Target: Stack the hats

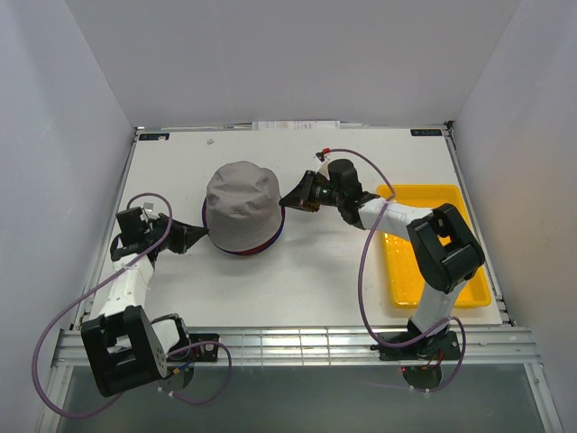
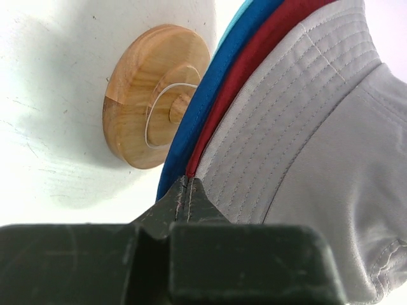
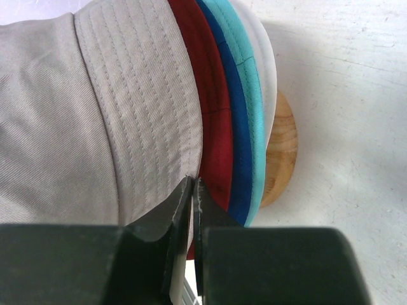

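Left claw (image 2: 186, 187): fingers pressed together, tips touching the brim edge where grey meets dark red; I cannot tell whether any cloth is caught between them.
Right claw (image 3: 192, 187): fingers closed on the edge of the grey brim, with a pale strip showing in the narrow slit between them.
Grey hat (image 1: 242, 203): between the two claws, topmost of the pile; its crown bulges up and its stitched brim runs off from each claw's tips.
Dark red hat (image 3: 213, 127): just under the grey brim, its rim next to the right claw's tips.
Navy hat (image 3: 236, 140): the next rim outward from the right claw, touching the dark red one.
Teal hat (image 3: 253, 114): the next rim beyond the navy.
White hat (image 3: 266, 70): lowest rim, farthest from the right claw's tips.
Wooden stand (image 2: 143, 95): beyond the left claw's tips, under the brims, its round base on the table (image 1: 325, 280).
Yellow tray (image 1: 401, 280): behind the right claw, well apart from the pile, beside that arm's elbow.
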Controlling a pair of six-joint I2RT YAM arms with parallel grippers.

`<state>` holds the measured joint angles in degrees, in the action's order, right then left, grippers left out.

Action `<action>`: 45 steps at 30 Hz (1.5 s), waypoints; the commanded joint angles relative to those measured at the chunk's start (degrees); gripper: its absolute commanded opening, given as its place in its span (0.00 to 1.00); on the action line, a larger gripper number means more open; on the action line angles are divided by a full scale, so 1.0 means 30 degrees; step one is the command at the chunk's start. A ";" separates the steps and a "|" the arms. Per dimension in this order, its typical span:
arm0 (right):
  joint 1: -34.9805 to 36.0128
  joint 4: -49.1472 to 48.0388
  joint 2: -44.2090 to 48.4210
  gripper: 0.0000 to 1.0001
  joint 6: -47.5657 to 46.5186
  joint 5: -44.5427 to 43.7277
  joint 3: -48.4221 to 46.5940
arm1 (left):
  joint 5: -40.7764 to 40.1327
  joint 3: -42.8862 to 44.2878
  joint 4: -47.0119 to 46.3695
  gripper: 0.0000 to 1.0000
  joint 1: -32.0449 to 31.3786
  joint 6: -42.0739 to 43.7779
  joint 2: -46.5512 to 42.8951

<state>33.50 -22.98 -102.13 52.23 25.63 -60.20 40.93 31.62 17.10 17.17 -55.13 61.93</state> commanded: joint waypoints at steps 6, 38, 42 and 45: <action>0.0085 -0.1217 0.1170 0.12 -0.0298 -0.0045 0.1112 | -0.0809 0.1001 -0.0692 0.00 0.0107 0.0593 0.0859; -0.1028 -0.0455 -0.0791 0.57 -0.0505 0.1243 -0.2607 | 0.0125 0.5516 -0.0077 0.01 0.0107 0.3055 0.5725; -0.1058 -0.0396 -0.1317 0.58 -0.0563 0.1271 -0.2929 | -0.0078 0.5195 0.0392 0.24 0.0107 0.3378 0.4641; -0.1058 -0.0542 -0.1495 0.58 -0.0476 0.1389 -0.3135 | -0.0049 0.4726 0.0685 0.42 0.0107 0.3378 0.3881</action>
<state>30.70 -22.81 -106.59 50.81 28.69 -66.35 39.66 46.63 17.98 17.17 -45.78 77.73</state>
